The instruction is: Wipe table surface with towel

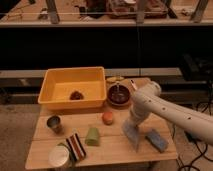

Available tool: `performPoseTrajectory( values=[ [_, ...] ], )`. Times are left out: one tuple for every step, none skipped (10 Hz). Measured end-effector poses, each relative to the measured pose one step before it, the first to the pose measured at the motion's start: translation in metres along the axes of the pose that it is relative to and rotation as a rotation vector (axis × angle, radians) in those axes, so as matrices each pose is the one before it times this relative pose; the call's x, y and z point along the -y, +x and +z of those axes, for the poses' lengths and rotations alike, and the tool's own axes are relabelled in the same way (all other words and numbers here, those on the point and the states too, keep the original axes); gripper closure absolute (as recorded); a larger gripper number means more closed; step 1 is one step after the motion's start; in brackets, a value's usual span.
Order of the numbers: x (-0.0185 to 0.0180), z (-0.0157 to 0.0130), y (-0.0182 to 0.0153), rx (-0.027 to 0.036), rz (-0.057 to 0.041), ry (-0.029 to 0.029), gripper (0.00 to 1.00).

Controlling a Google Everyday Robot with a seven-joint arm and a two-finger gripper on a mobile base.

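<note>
The light wooden table surface (112, 145) holds several objects. My white arm comes in from the right and bends down to the table. My gripper (133, 124) points down at the right part of the table, just right of an orange ball (107, 118). It is shut on the top of the pale grey-blue towel (132, 136), which hangs limp from it, its lower end on the wood. A thicker, brighter blue pad (157, 140) lies just right of the towel.
A yellow tub (60, 100) with a dark lump inside stands at the back left, a dark bowl (119, 96) beside it. A metal cup (54, 123), a green wedge (92, 136), a striped cloth (76, 146) and a white round can (59, 156) sit front left.
</note>
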Motion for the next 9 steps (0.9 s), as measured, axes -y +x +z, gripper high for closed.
performPoseTrajectory(
  values=[
    [0.02309,0.00026,0.00878,-0.00082,-0.02265,0.00343,0.9],
    [0.01701,0.00056,0.00803,-0.00247,-0.02019,0.00057,0.9],
    [0.01573,0.00037,0.00729,0.00048,-0.02187,0.00029,0.9],
    [0.01353,-0.00005,0.00614,0.00278,-0.02893,-0.0009,0.9],
    [0.00838,-0.00023,0.0022,0.00179,-0.02849,0.00095,0.9],
    [0.00684,-0.00118,-0.00219,0.00243,-0.03157,0.00197,0.9],
    [0.00696,0.00043,-0.01025,0.00982,-0.02726,0.00384,0.9],
    [0.0047,0.00093,-0.01001,0.00829,-0.0164,0.00302,0.9],
    [0.00754,0.00198,-0.014,0.00664,-0.02421,0.00422,0.9]
  ],
)
